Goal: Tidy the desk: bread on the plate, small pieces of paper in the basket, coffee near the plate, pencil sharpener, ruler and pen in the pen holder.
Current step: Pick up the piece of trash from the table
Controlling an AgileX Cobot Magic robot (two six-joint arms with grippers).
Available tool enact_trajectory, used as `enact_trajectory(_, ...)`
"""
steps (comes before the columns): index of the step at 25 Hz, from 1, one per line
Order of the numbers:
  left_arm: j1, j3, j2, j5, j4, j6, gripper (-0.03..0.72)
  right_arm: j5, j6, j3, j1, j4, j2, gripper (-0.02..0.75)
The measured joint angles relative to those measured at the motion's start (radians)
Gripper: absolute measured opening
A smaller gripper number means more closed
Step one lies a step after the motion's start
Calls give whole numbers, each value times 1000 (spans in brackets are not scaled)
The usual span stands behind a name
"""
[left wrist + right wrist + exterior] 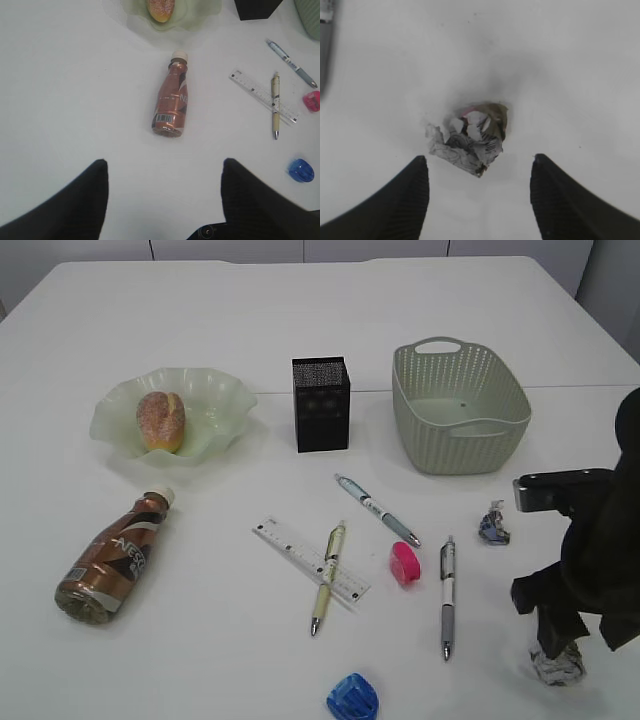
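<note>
Right gripper (477, 200) spread wide above crumpled paper (469, 137) (nothing held); judge: descend centred, close around it, avoid pen (447, 596) nearby.

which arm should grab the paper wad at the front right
Right. Its open hand hangs directly over the paper wad, fingers on either side. The left hand is far off, open above the coffee bottle.

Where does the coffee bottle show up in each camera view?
Exterior: coffee bottle lies lower left, cap toward the plate.
Left wrist: coffee bottle lies center, cap up.
Right wrist: not in view.
Shared landmark: the ruler, right of the bottle.
</note>
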State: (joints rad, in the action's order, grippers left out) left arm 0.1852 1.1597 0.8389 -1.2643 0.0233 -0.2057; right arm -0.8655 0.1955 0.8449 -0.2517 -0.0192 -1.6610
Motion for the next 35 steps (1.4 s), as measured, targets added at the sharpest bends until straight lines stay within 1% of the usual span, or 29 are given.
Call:
enact_trajectory(7,0,0,0,0,0,0,506,11,-4,0,0,40,-55,498)
enact_trajectory(14,0,0,0,0,0,0,506,40,-4,2,0,41,-68,499)
enact_trajectory(35,0,0,0,0,0,0,506,49,-7,4,0,29,-121,499)
